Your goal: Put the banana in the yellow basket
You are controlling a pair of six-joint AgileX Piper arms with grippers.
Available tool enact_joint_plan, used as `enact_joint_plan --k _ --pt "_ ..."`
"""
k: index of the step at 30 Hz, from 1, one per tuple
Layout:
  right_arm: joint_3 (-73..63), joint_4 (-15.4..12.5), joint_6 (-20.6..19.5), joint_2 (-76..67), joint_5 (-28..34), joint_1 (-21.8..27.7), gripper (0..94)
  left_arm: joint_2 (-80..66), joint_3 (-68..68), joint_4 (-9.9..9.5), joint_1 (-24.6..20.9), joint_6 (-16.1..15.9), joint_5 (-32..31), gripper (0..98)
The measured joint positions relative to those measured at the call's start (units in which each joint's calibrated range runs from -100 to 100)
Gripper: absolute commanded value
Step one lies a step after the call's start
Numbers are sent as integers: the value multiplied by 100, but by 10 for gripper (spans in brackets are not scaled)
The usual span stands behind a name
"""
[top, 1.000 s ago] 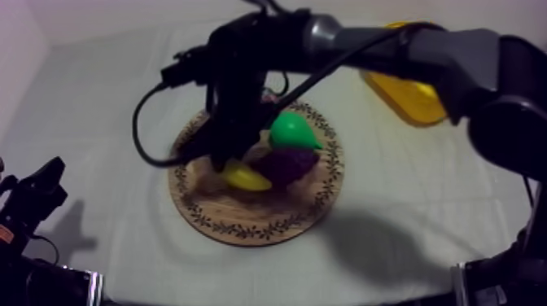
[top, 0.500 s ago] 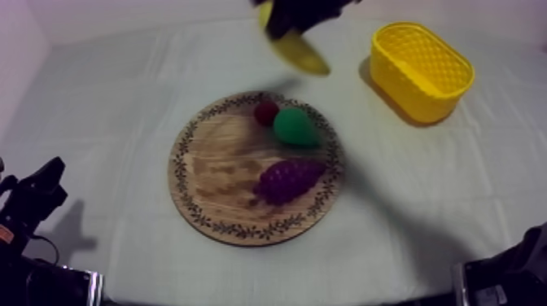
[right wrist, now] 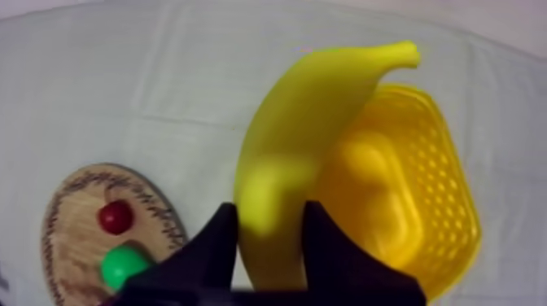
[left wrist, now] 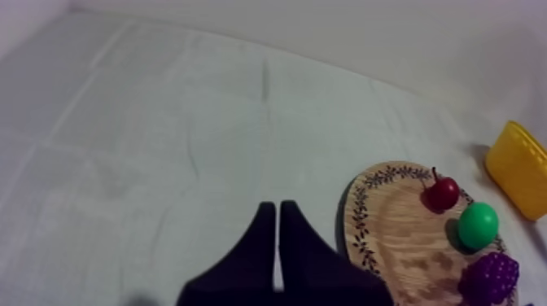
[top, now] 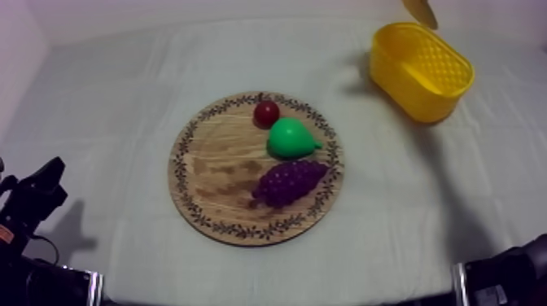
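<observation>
My right gripper [right wrist: 270, 215] is shut on the yellow banana [right wrist: 301, 138], which hangs upright beside and above the yellow basket [right wrist: 415, 187]. From above, just the banana's tip [top: 421, 11] pokes in over the basket [top: 421, 69] at the back right. The round wooden board [top: 213, 171] carries a green pear [top: 290, 138], purple grapes [top: 286, 181] and a small red fruit [top: 266, 113]. At the front left my left gripper [top: 39, 194] rests low; its fingers [left wrist: 264, 236] lie together as a narrow wedge, shut on nothing, short of the board [left wrist: 391, 236].
The basket stands near the table's far right edge. Bare cloth lies between board and basket and all round the board. A black part of my right arm [top: 505, 277] sits at the front right corner.
My right arm lifted the banana off the board and carried it up and to the right, over towards the basket. The pear and grapes shifted slightly. My left arm has not moved.
</observation>
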Motion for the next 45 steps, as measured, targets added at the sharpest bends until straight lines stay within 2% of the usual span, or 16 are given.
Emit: enact_joint_plan --k 9,11,18,22,26,31,39,43,45 --pt "823 295 120 287 -776 463 231 0 0 0 0 0 0 1" --pt "1030 334 122 317 -943 473 290 0 0 0 0 0 0 1" --pt "1584 460 60 284 -1444 548 591 0 0 0 0 0 7 1" --pt "1893 381 145 101 -1634 658 628 0 0 0 0 0 0 1" --pt "2169 308 246 -270 -1766 700 587 0 0 0 0 0 0 1" --pt "2556 247 311 -1056 -1901 678 491 0 0 0 0 0 0 1" --pt "3513 194 387 -2794 -2338 691 276 0 0 0 0 0 0 1" --pt "4249 188 483 -3765 -2710 711 115 0 0 0 0 0 0 1" --pt "4635 199 524 -4278 -2927 701 71 0 0 0 0 0 0 1"
